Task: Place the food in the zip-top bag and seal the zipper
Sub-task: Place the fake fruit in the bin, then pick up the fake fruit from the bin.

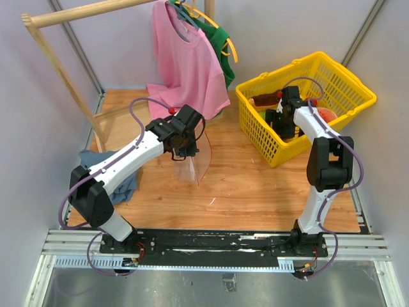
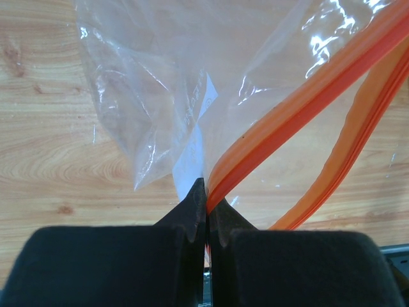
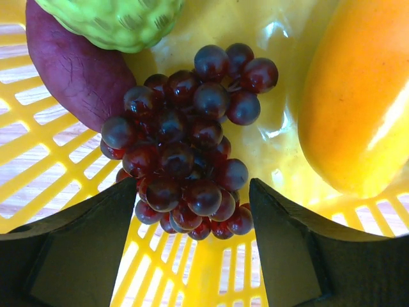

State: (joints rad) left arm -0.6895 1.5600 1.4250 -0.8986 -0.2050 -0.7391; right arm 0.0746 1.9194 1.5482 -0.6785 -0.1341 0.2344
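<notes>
- Top external view: our left gripper (image 1: pixel 183 142) holds the bag (image 1: pixel 193 165) up above the table (image 1: pixel 255 192), near the middle. Our right arm reaches into the yellow basket (image 1: pixel 345 83) at the far right, well apart from the bag.
- Left wrist view: the fingers are pinched tight on the clear plastic right at the zipper (image 2: pixel 307 102). The two orange strips run apart from that pinch, so we judge the mouth is unsealed and is being held up so that food can be dropped in.
- We see no food inside the bag. By our reading, the task is at its first pick.
- Right wrist view: the right gripper (image 3: pixel 192 192) hangs over the basket floor with its fingers spread wide and gripping nothing. The lower end of the grapes (image 3: pixel 185 141) sits between them.
- Around the bunch lie a dark red piece (image 3: pixel 77 70) at upper left, a bumpy green fruit (image 3: pixel 115 19) resting against it, and an orange-yellow fruit (image 3: pixel 358 96) just to the right.
- The fingers are lined up on either side of the bunch, so we take the grapes to be the target. The next move calls for a squeeze, a lift clear of the basket wall and a carry across to the bag.
- One risk, in our judgement, is that the knobbly cluster may slip or swing when gripped low.
</notes>
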